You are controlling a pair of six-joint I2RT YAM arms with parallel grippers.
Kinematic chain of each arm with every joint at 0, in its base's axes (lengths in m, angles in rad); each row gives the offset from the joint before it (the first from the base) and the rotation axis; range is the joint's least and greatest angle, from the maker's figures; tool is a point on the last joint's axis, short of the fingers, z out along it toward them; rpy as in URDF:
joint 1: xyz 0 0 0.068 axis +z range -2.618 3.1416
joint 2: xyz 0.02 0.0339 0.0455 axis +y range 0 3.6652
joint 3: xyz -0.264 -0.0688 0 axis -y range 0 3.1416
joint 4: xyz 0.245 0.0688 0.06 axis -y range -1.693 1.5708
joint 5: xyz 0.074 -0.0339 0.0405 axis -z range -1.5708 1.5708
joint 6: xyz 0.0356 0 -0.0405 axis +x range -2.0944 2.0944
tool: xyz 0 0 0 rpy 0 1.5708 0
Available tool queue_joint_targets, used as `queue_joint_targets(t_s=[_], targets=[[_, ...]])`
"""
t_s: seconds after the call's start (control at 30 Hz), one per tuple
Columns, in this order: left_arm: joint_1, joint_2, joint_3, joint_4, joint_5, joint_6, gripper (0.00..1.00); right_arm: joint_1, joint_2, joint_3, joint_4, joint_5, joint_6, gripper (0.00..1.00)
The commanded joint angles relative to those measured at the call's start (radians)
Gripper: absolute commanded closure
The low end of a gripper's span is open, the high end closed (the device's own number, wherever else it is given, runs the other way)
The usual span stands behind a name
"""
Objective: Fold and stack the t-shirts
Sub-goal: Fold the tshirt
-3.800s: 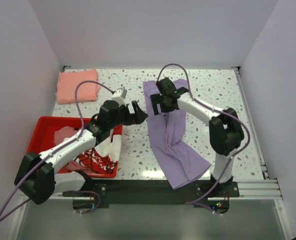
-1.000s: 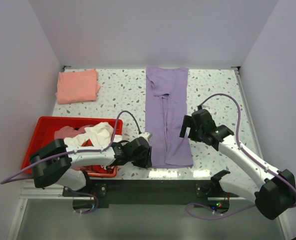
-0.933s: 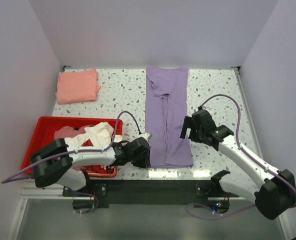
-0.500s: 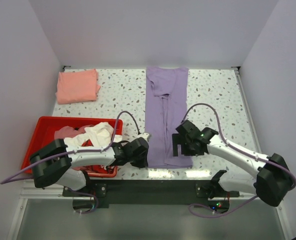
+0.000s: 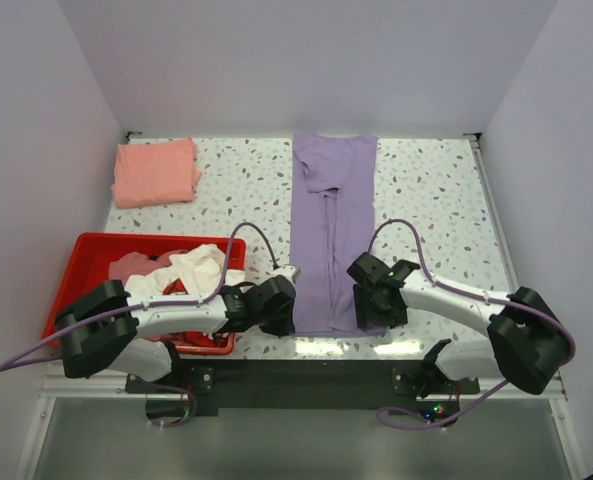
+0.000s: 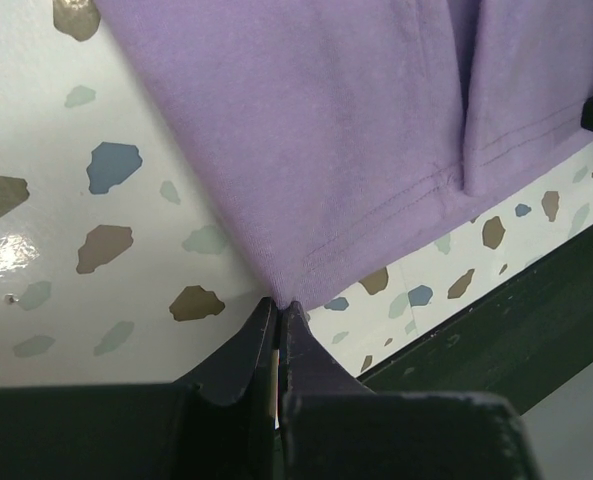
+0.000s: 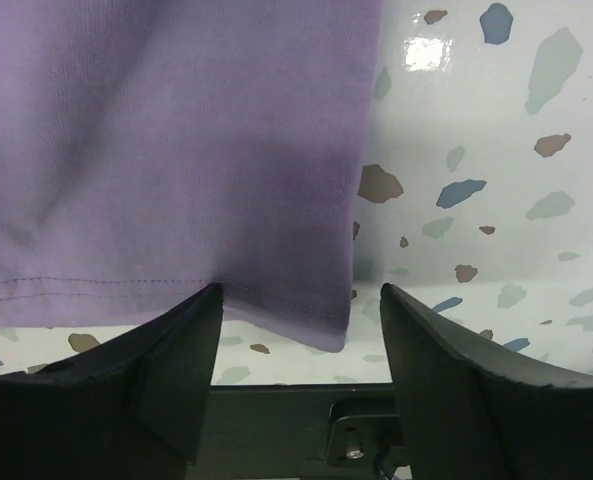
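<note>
The lavender-purple t-shirt lies as a long narrow strip down the middle of the table, hem toward the near edge. My left gripper is shut on the hem's near-left corner, with the cloth pinched between the tips. My right gripper stands open low over the near-right corner, its jaws straddling the hem without pinching it. A folded salmon-pink t-shirt rests at the far left.
A red tray at the near left holds a white t-shirt with red print and a dusty pink one. The black rail along the table's near edge runs just on the near side of both grippers.
The right arm swung toward the near edge, from beside the shirt to its near-right corner, its jaws narrowing a little. The left gripper moved to the near-left corner.
</note>
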Motion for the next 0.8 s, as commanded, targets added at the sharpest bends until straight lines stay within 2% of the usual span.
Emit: queue_joint_targets(t_s=[0.0, 0.13, 0.17, 0.63, 0.77], targets=[[-0.004, -0.025, -0.014, 0.015, -0.011, -0.029, 1.0, 0.007, 0.016, -0.011, 0.03, 0.01, 0.016, 0.34], [-0.006, -0.027, -0.02, 0.008, -0.016, -0.039, 1.0, 0.007, 0.016, -0.01, -0.002, 0.056, 0.036, 0.53], [-0.006, -0.028, -0.02, 0.005, -0.019, -0.042, 1.0, 0.007, 0.013, -0.01, -0.01, 0.057, 0.037, 0.55], [-0.006, -0.083, -0.055, -0.043, -0.023, -0.072, 1.0, 0.005, -0.095, -0.079, -0.015, -0.016, 0.057, 0.54], [-0.006, -0.102, -0.091, -0.014, 0.007, -0.098, 1.0, 0.005, -0.104, -0.1, 0.014, -0.062, 0.06, 0.66]])
